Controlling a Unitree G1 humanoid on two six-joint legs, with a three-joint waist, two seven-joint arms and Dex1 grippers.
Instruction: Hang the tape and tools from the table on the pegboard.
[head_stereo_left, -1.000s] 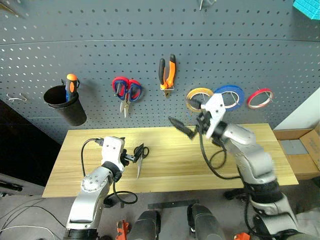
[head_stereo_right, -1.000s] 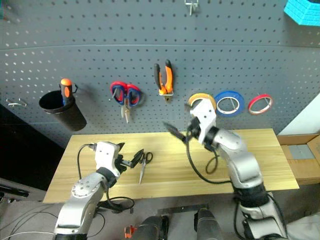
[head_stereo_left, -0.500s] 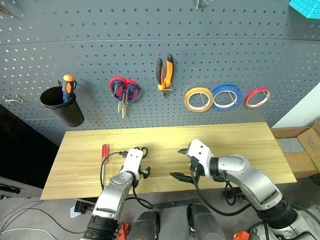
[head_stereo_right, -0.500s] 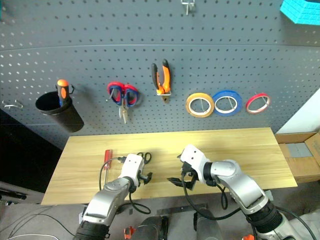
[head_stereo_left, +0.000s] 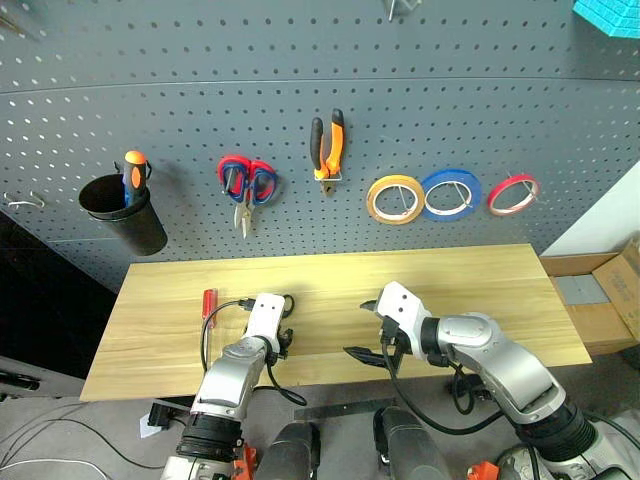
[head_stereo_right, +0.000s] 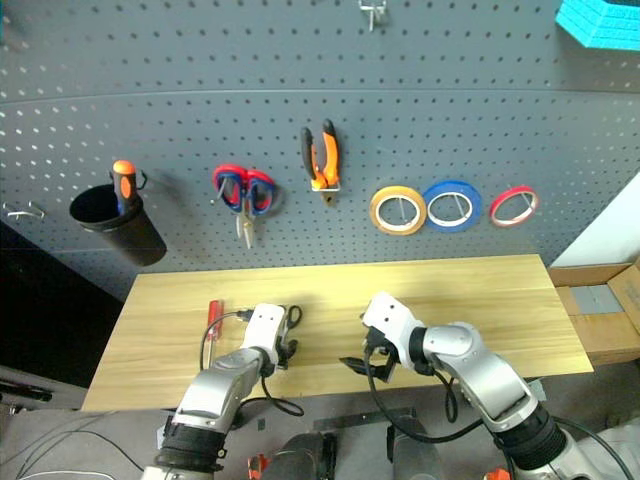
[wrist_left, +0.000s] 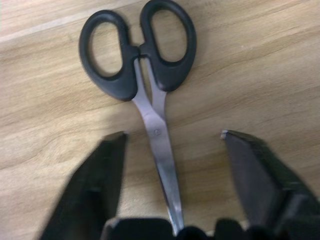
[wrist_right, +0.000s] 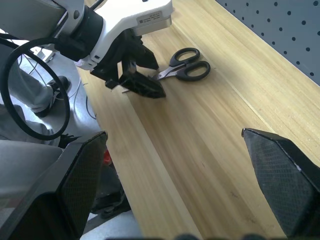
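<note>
No writing is legible. Left gripper (wrist_left: 170, 150) is spread astride the black-handled scissors (wrist_left: 145, 75) at lower centre-left of the surface (head_stereo_left: 480, 290); right gripper (wrist_right: 175, 190) spread over bare wood near the front edge

Grey floor (head_stereo_left: 60, 430) below, loose cables (head_stereo_left: 40, 425) at 8 o'clock. Cardboard box (head_stereo_left: 605, 300) at 3 o'clock beside a white wall (head_stereo_left: 610, 215); teal object (head_stereo_left: 610, 15) at 1 o'clock.

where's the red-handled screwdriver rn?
In the head views, the red-handled screwdriver lies on the table, toward its left end, just left of the left pincer and below the black cup.
</note>
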